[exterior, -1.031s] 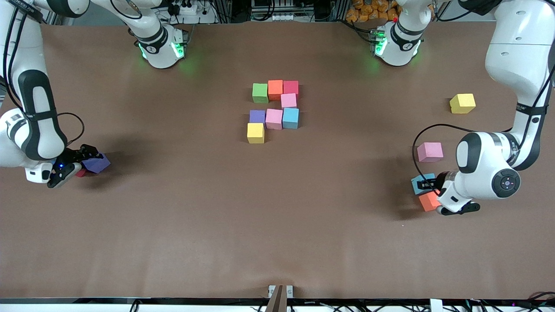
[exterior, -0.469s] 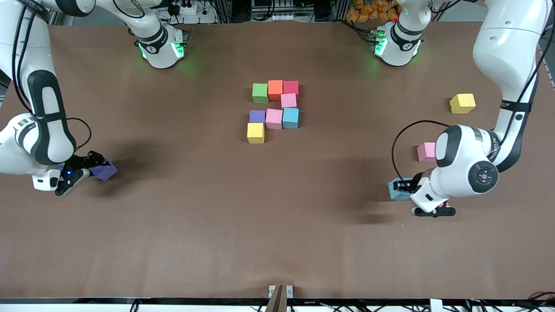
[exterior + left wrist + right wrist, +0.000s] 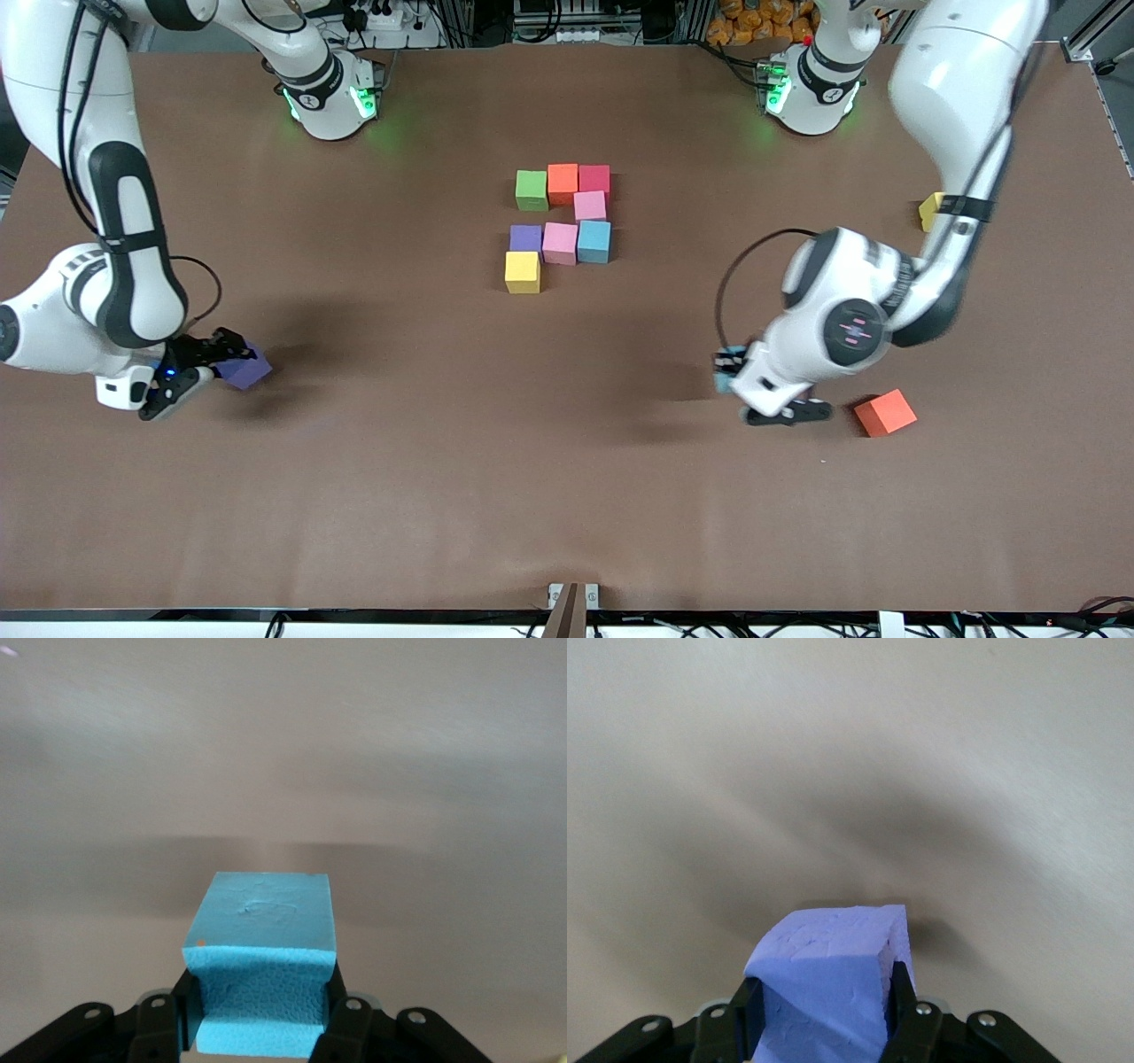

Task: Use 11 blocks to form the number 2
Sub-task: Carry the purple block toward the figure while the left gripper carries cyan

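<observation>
We see partial 2 [image 3: 561, 225], eight blocks, mid-table. We judge carry step: left gripper [image 3: 728, 370] clamps blue block [image 3: 261, 970], right gripper [image 3: 215, 361] clamps purple block [image 3: 828, 988], both above bare table toward own ends. Next: carry each to row nearer camera than yellow block [image 3: 522, 271]. No readable writing.

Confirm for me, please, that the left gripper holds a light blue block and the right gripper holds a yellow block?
Not quite. The left gripper does hold a light blue block, but the block between the right gripper's fingers is purple, not yellow. The right wrist view shows it plainly, and the front view shows the purple block at that gripper too.
</observation>
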`<action>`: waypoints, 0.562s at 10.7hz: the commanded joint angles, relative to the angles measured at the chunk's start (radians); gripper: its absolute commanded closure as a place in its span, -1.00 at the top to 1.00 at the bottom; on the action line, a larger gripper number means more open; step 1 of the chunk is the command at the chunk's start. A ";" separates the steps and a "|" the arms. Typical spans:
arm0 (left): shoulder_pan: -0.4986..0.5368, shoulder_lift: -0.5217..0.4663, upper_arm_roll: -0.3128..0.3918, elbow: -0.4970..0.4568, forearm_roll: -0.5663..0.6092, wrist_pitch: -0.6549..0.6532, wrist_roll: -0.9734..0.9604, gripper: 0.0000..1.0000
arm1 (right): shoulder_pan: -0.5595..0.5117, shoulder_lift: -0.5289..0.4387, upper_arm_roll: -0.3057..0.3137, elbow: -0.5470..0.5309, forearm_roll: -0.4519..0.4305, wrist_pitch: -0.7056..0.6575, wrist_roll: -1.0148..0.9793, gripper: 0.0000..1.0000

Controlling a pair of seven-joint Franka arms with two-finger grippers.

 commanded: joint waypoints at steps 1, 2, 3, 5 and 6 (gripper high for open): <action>-0.061 0.049 0.010 0.078 -0.044 -0.025 -0.109 -0.59 | 0.047 -0.008 -0.003 -0.001 0.055 -0.013 0.134 -0.48; -0.094 0.066 0.012 0.095 -0.044 -0.015 -0.160 -0.59 | 0.072 -0.008 0.005 0.000 0.072 -0.027 0.219 -0.48; -0.119 0.081 0.012 0.110 -0.045 -0.007 -0.227 -0.59 | 0.096 -0.010 0.005 0.002 0.083 -0.032 0.301 -0.48; -0.173 0.104 0.012 0.119 -0.044 0.033 -0.307 -0.59 | 0.130 -0.023 0.008 0.002 0.104 -0.048 0.465 -0.48; -0.202 0.116 0.012 0.121 -0.045 0.062 -0.352 -0.60 | 0.154 -0.033 0.006 0.002 0.120 -0.061 0.531 -0.48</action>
